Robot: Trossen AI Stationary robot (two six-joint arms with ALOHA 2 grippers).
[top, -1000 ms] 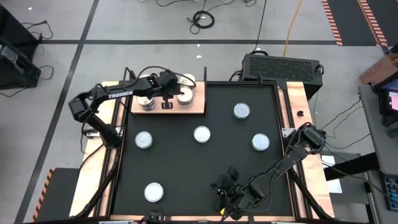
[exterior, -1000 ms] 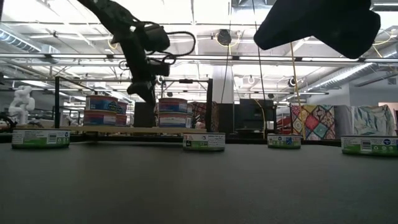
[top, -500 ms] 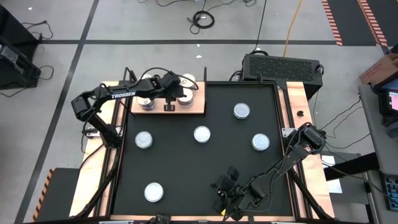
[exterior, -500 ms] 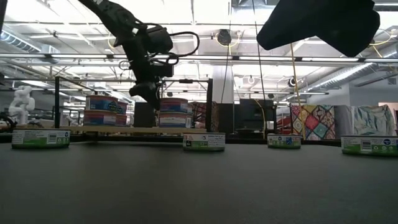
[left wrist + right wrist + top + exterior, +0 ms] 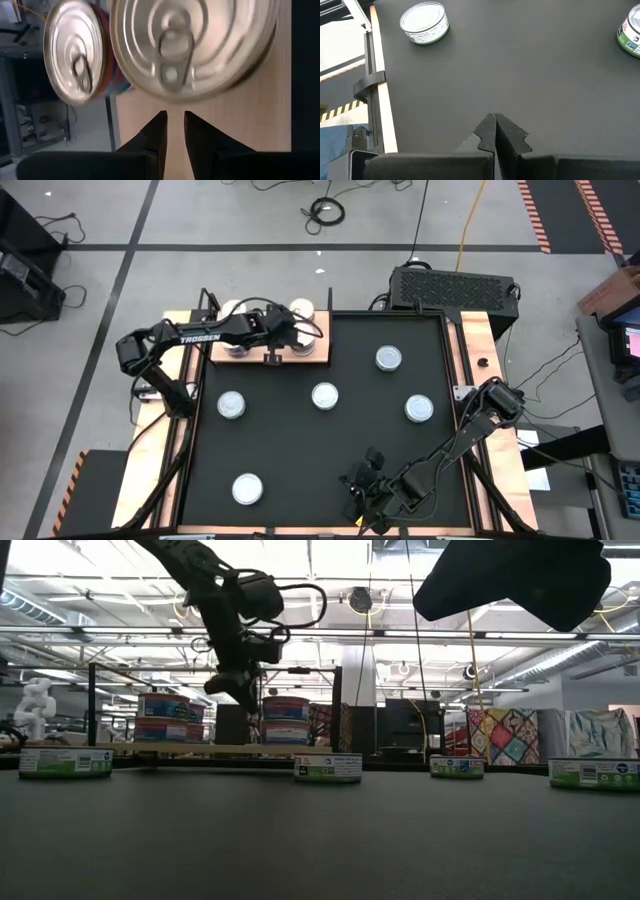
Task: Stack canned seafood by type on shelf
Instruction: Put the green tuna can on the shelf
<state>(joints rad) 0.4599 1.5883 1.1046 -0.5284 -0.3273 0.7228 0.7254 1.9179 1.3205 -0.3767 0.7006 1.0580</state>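
Left gripper (image 5: 174, 125), empty, fingers nearly together with only a narrow slot between them, hanging above the shelf (image 5: 318, 350) at the far left corner of the worktop (image 5: 330, 450). In the left wrist view the gripper points straight at the bare pale wood grain just in front of two shelf stacks, the nearer tin (image 5: 192, 45) looming large and the other stack (image 5: 75, 50) beside it; both show ribbed, shiny round lids with pull-tabs. The low view shows each stack two tins high, with red-and-blue labels. Five loose cans, squat and round with green-and-white labels and no long axis to favour, lie on the matte black mat: the nearest to this gripper (image 5: 231, 405) sits toward the near side of the shelf, another at centre (image 5: 324, 395), the rest farther right and forward. Right gripper (image 5: 495, 127), fingers pressed together and holding nothing, waits low over the mat at the near edge. By position, the left arm is judged better placed for the left-hand cans.
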